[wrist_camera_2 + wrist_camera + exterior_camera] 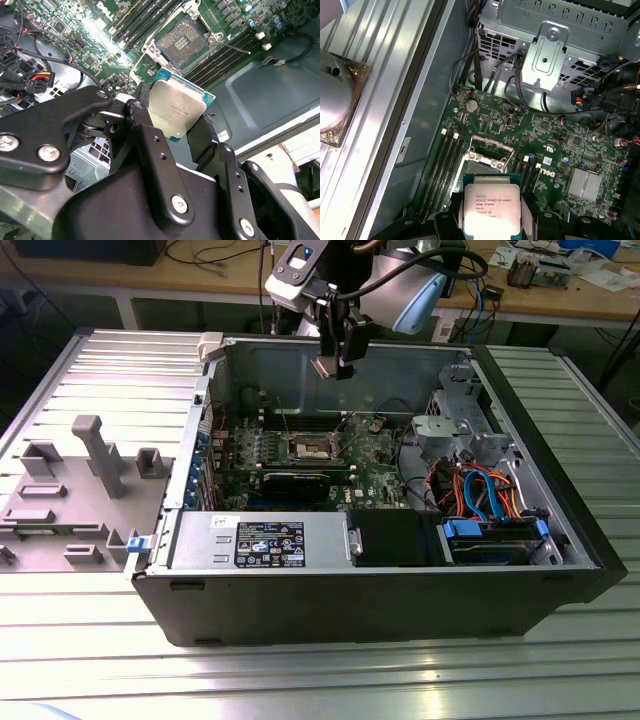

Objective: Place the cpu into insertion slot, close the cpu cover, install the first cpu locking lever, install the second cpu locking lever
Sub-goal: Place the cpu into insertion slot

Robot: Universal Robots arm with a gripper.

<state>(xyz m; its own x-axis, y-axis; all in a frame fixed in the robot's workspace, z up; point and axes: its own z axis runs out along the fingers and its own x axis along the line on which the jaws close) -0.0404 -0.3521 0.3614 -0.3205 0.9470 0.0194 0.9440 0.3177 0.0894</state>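
The gripper pinches the cpu by two opposite edges, with the metal top facing both wrist views. In the exterior view the cpu hangs above the open case, over the board. The slot lies below, apart from the cpu, with its pin field exposed.

Room over insertion slot open; drive cage w/ cables toward exterior view's right, case wall at far side.
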